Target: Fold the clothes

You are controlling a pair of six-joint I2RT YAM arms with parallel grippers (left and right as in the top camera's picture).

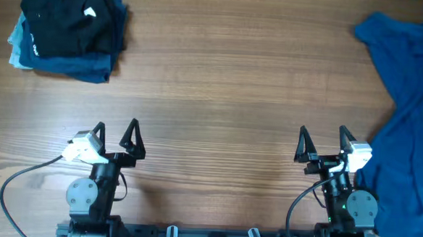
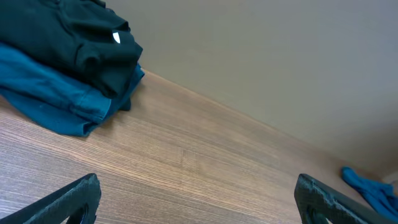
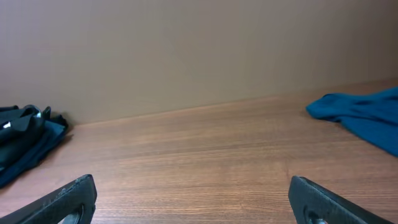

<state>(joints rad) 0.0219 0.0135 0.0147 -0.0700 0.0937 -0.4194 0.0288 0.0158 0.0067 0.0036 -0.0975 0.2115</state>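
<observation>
At far right: crumpled, untouched clothes (image 1: pixel 411 122). Wide-open, empty left gripper (image 1: pixel 117 125) and right gripper (image 1: pixel 323 130). Best: pinch hem with right, drag to centre, spread flat.

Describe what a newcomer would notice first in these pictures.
A mid-blue garment sprawls unfolded along the right side of the table. A stack of folded dark clothes sits at the far left corner. The left hand and right hand stand open and empty near the front.
</observation>
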